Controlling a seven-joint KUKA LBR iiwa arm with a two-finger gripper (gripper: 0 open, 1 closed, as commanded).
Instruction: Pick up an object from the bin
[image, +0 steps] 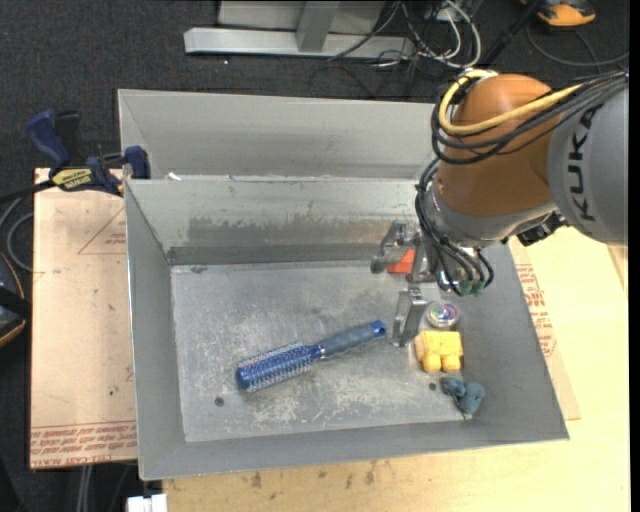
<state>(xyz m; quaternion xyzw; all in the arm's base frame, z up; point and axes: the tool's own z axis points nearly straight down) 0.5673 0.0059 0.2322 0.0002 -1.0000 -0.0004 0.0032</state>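
Hanging just left of the yellow block (439, 350), the end effector (406, 325) stood by the handle tip of the blue hairbrush (300, 360), which lay flat further left of that block. Whether it was wide or narrow could not be told. Nothing seemed lifted; closing and raising remained.

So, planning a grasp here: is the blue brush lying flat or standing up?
Lying flat. The brush stretches lengthwise on the bin floor, bristle head toward the lower left, handle pointing up right.
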